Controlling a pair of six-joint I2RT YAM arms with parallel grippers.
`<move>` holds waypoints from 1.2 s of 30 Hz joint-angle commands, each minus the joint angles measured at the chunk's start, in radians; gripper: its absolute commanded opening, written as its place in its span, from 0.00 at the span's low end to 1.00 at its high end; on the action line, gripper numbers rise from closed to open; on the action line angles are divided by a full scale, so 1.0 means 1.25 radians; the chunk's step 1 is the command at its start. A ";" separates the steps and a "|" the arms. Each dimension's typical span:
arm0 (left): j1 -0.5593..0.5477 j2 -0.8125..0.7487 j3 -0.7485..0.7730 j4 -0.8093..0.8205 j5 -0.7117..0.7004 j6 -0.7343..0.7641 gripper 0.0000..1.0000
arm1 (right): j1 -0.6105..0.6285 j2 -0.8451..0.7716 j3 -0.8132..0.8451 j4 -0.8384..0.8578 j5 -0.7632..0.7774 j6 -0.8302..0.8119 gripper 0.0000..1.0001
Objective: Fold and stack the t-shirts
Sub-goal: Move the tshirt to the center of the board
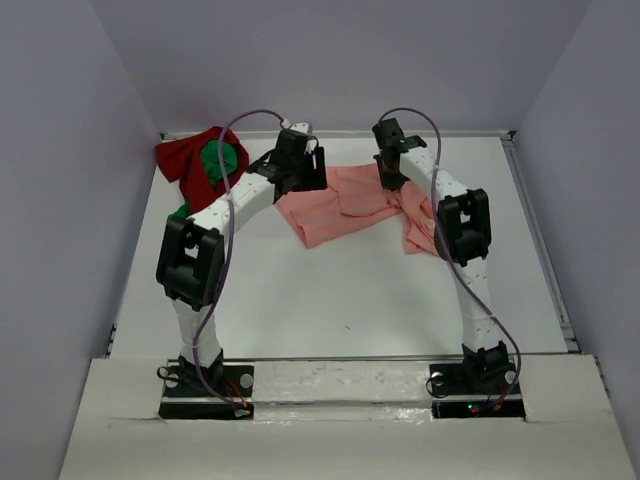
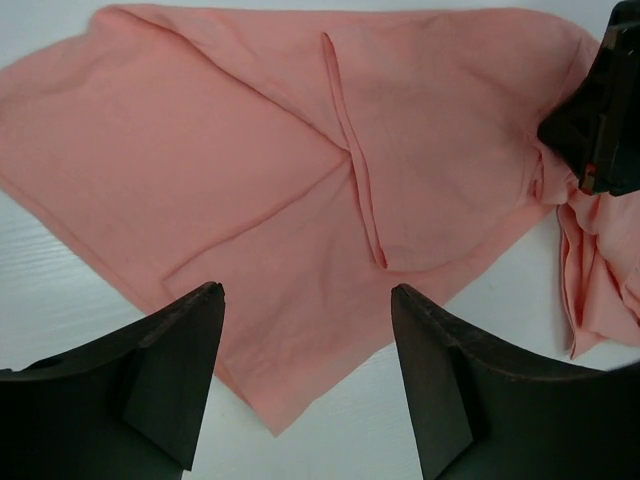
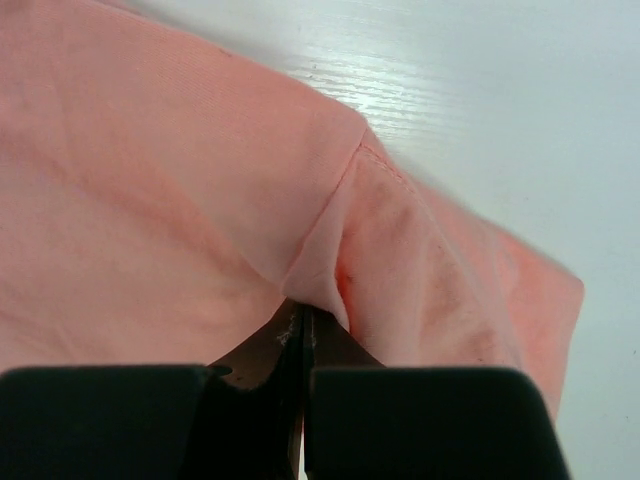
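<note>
A salmon-pink t-shirt (image 1: 345, 205) lay crumpled and partly spread on the far middle of the white table (image 1: 350, 300), with two robot arms reaching over it from the table's near edge. The right gripper (image 3: 303, 322) was clamped tight on a small pinch of the pink cloth beside a stitched seam (image 3: 372, 158). Its jaws were pressed together and the fabric was drawn into a peak between them. Seen from above, that grip sat on the shirt's right part, toward the table's far side. The left gripper (image 2: 305, 295) hung over the shirt's left part with its two dark fingers (image 2: 175, 360) spread wide and nothing between them; their tips were clear of the cloth. Its wrist camera looked down on flat pink fabric crossed by a raised fold (image 2: 352, 155), with bare table showing past the shirt's edge. In the table's far left corner a dark red t-shirt (image 1: 180, 160) lay bunched in a heap. A bright green t-shirt (image 1: 222, 162) sat rumpled on top of it, touching it, with more green cloth showing beside the left arm. The arm hid whether that heap touched the pink shirt.
</note>
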 commanded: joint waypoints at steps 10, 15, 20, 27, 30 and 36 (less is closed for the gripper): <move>-0.037 0.171 0.037 0.023 0.171 -0.050 0.68 | 0.010 -0.099 -0.169 0.030 -0.027 0.060 0.00; -0.061 0.149 0.033 -0.043 0.052 -0.071 0.54 | 0.010 -0.177 -0.276 0.080 -0.084 0.097 0.00; -0.079 0.101 -0.019 -0.119 -0.070 -0.129 0.08 | 0.010 -0.244 -0.368 0.089 -0.089 0.125 0.00; -0.120 -0.019 -0.190 -0.134 -0.134 -0.208 0.01 | 0.044 -0.360 -0.522 0.136 -0.114 0.168 0.00; -0.136 -0.055 -0.244 -0.129 -0.134 -0.223 0.01 | 0.051 -0.407 -0.592 0.159 -0.127 0.187 0.00; -0.181 -0.144 -0.355 -0.123 -0.161 -0.261 0.02 | 0.077 -0.449 -0.700 0.186 -0.120 0.204 0.00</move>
